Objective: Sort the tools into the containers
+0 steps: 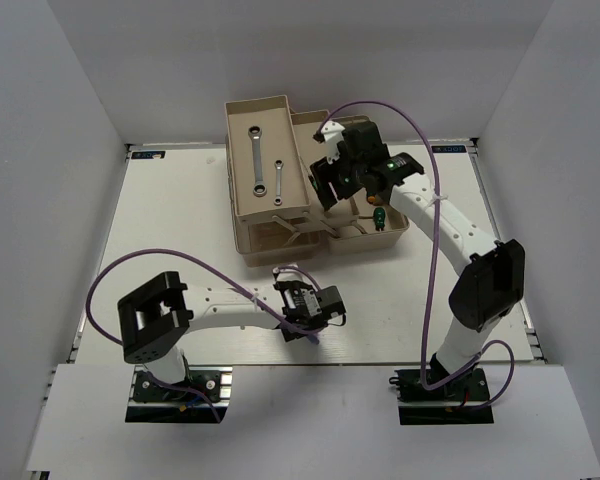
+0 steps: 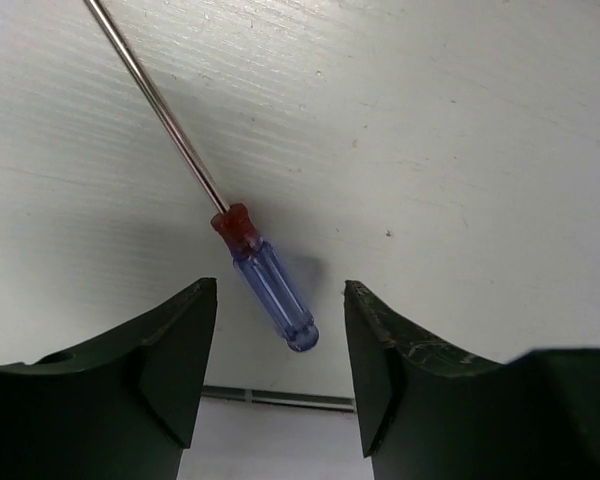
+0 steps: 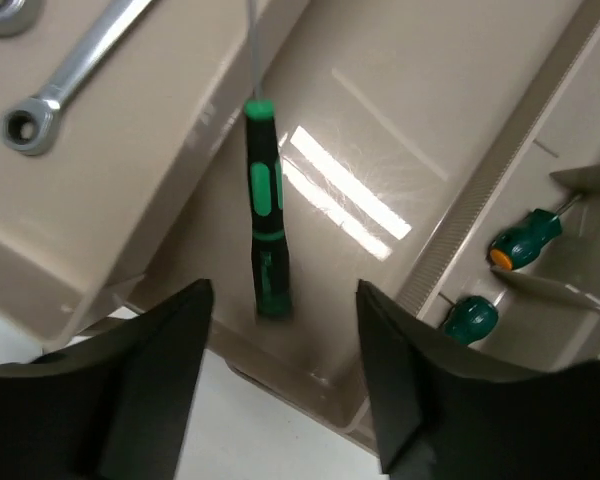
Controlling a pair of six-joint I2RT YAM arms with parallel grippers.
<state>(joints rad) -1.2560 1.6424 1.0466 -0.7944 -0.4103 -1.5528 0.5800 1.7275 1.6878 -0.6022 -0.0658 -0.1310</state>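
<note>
A thin red-and-blue screwdriver [image 2: 267, 283] lies on the white table, its blue handle end between the open fingers of my left gripper [image 2: 280, 300], which hovers just over it and also shows in the top view [image 1: 316, 308]. My right gripper [image 3: 285, 300] is open and empty over the beige toolbox [image 1: 248, 252]. Just beyond it a green-and-black screwdriver [image 3: 264, 225] lies in a beige compartment [image 3: 410, 110]. Two short green-handled screwdrivers [image 3: 523, 240] [image 3: 470, 318] sit in the neighbouring compartment. A long wrench [image 1: 255, 160] and a short wrench [image 1: 278, 181] lie in the raised tray [image 1: 234, 130].
The toolbox stands at the back middle of the table, its raised tray to the left of my right gripper [image 1: 330, 182]. A green screwdriver handle [image 1: 378, 216] shows in the right compartment. White walls close the sides and back. Purple cables loop from both arms.
</note>
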